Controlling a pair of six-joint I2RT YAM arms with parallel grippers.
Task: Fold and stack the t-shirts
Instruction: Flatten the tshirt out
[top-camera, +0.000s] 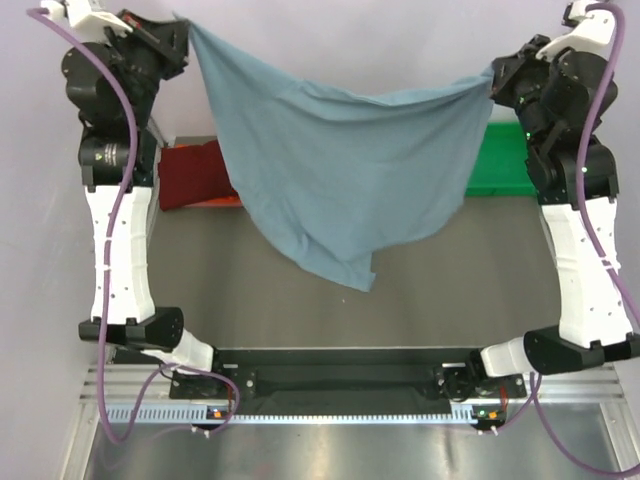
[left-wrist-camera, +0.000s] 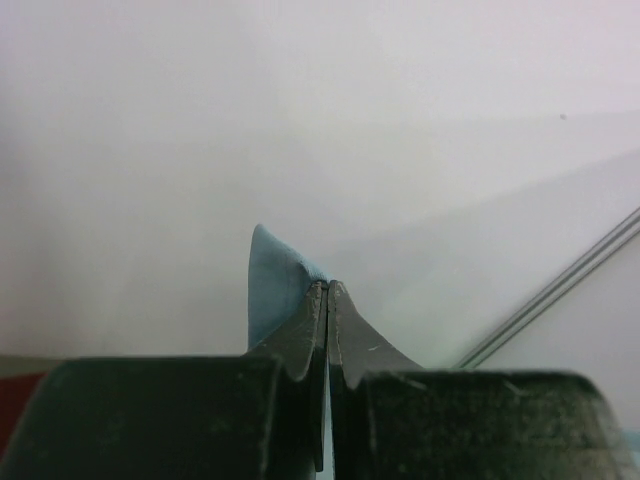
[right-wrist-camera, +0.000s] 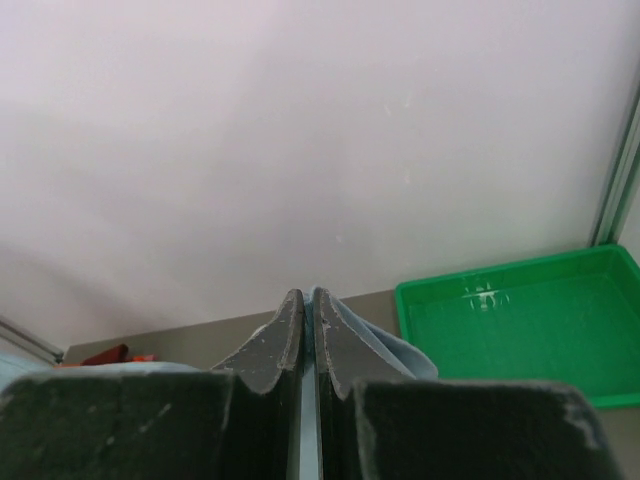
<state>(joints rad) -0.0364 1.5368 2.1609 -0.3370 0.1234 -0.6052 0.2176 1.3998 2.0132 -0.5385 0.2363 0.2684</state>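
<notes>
Grey table (top-camera: 500, 270) | left gripper (left-wrist-camera: 327, 295) – clamped on grey-blue t-shirt (top-camera: 340, 170) | right gripper (right-wrist-camera: 305, 300) – clamped on its other corner

Hanging t-shirt (top-camera: 340, 170) spread above the table (top-camera: 300, 310). Behind its left side lies a folded t-shirt (top-camera: 195, 175), behind its right side the tray (top-camera: 505, 160)

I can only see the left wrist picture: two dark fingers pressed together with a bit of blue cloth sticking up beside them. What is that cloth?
Observer: It's a corner of a grey-blue t-shirt, which hangs spread out above the table from the left gripper.
Operator: Is anything holding the other side?
Observer: Yes, the right gripper is shut on the opposite corner, so the shirt sags between them.
Operator: Anything else over there?
Observer: A green tray sits on the table at the far right, partly behind the shirt from above.
</notes>
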